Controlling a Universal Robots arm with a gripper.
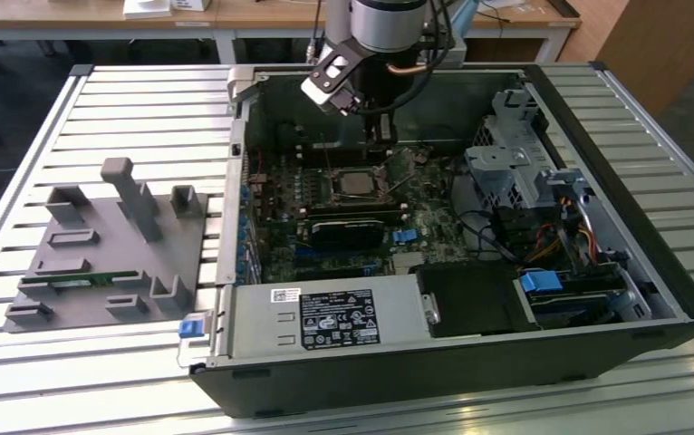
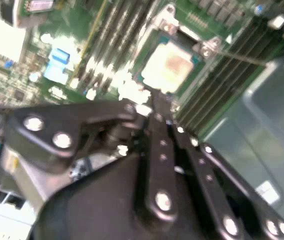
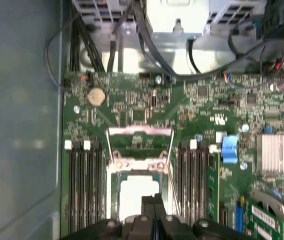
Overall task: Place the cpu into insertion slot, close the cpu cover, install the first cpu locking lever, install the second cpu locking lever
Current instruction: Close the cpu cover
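Note:
The cpu (image 3: 137,197) lies flat in the insertion slot (image 3: 114,196), its silver-grey top facing up; it also shows in the second wrist view (image 2: 169,67) and the exterior view (image 1: 354,185). The cpu cover (image 3: 139,132) is swung back off the socket on its hinge, leaving the chip bare. A thin locking lever (image 3: 172,172) stands free beside the socket, and another thin rod (image 2: 242,57) sticks out past the hinge. My gripper (image 3: 152,202) (image 2: 154,102) (image 1: 379,136) hangs just above the socket's edge, fingers shut together with nothing between them.
The open computer case (image 1: 673,281) lies on a slatted table. A grey fixture block (image 1: 105,245) sits at the exterior view's left. Memory slots (image 3: 84,185) flank the socket. A drive cage (image 1: 516,172), power supply (image 1: 322,317), cables (image 3: 152,45) and a heatsink (image 3: 279,152) crowd around.

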